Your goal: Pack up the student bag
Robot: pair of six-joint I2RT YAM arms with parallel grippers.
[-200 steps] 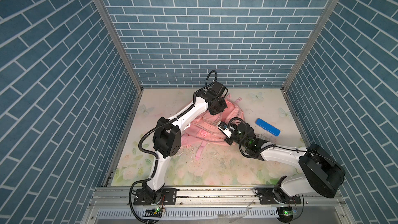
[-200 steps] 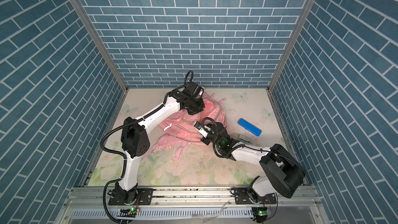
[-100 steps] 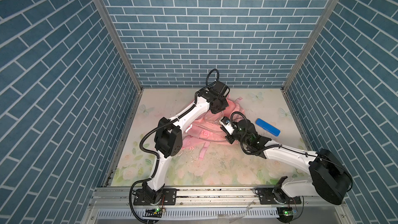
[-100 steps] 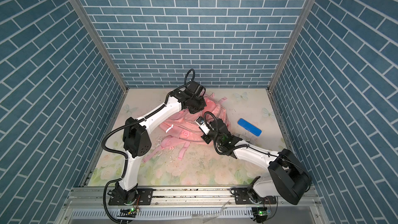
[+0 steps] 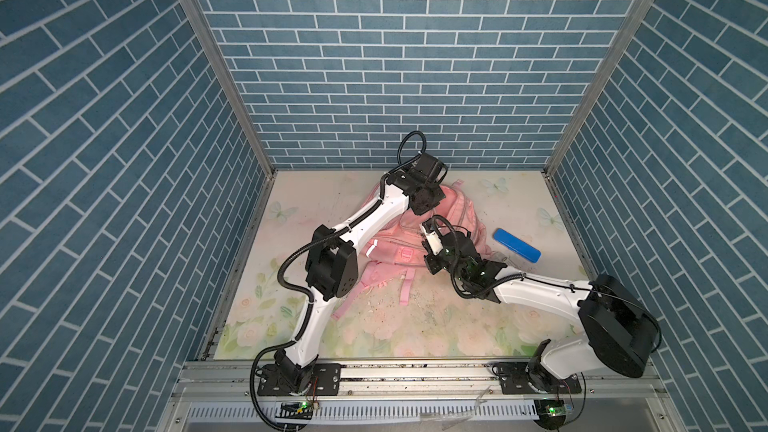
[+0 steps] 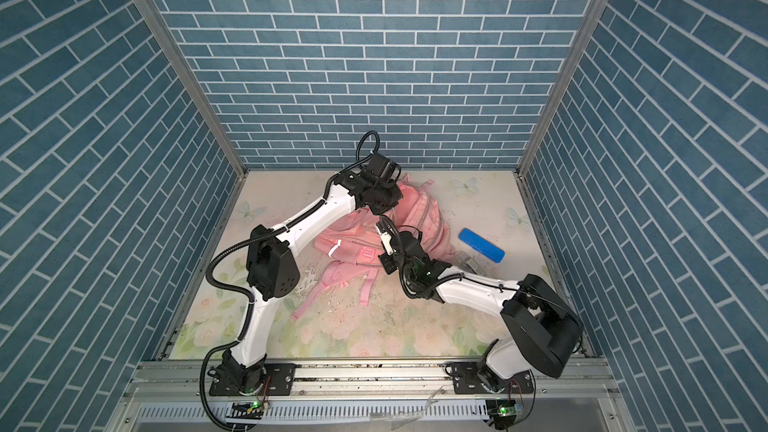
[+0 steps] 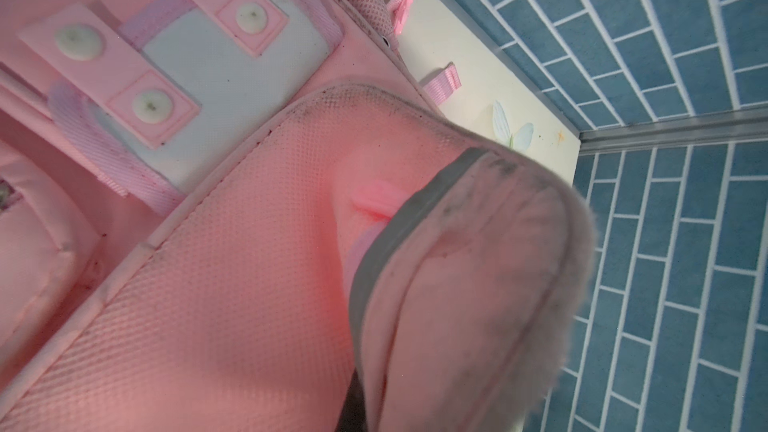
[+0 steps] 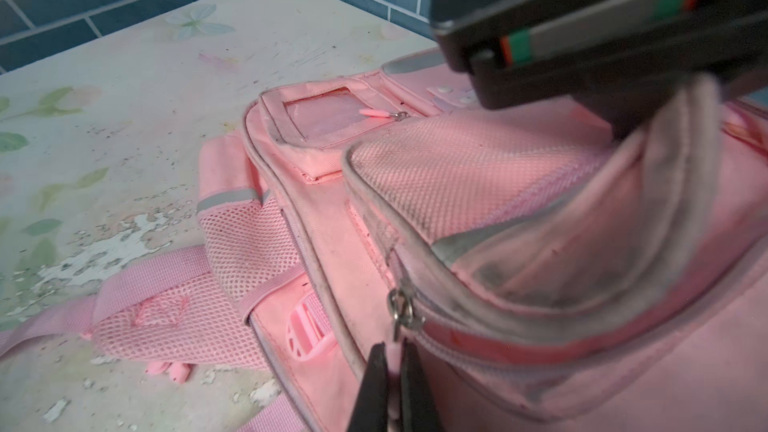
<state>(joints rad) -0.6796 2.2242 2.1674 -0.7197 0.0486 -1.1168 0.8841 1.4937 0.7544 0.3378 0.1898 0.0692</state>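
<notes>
The pink student bag (image 5: pixel 390 243) (image 6: pixel 415 209) lies on the floral table, straps toward the front. My left gripper (image 5: pixel 420 210) (image 6: pixel 380 210) (image 8: pixel 631 126) is shut on a grey-edged rim of the bag's opening (image 7: pixel 457 284) and holds it lifted. In the left wrist view the fabric hides its jaws. My right gripper (image 5: pixel 427 229) (image 6: pixel 381 229) (image 8: pixel 395 351) is shut on the pink zip pull (image 8: pixel 395 361) just below the metal ring (image 8: pixel 399 309). The zip line (image 8: pixel 519 347) runs away under the raised rim.
A blue flat case (image 5: pixel 517 245) (image 6: pixel 482 245) lies on the table to the right of the bag. A small clear item (image 5: pixel 505 261) sits just in front of it. Loose pink straps (image 5: pixel 405 292) trail forward. Blue brick walls close in three sides.
My right gripper has barely moved, with the zip pull in it. The left gripper has kept its hold and shifted slightly backward.
</notes>
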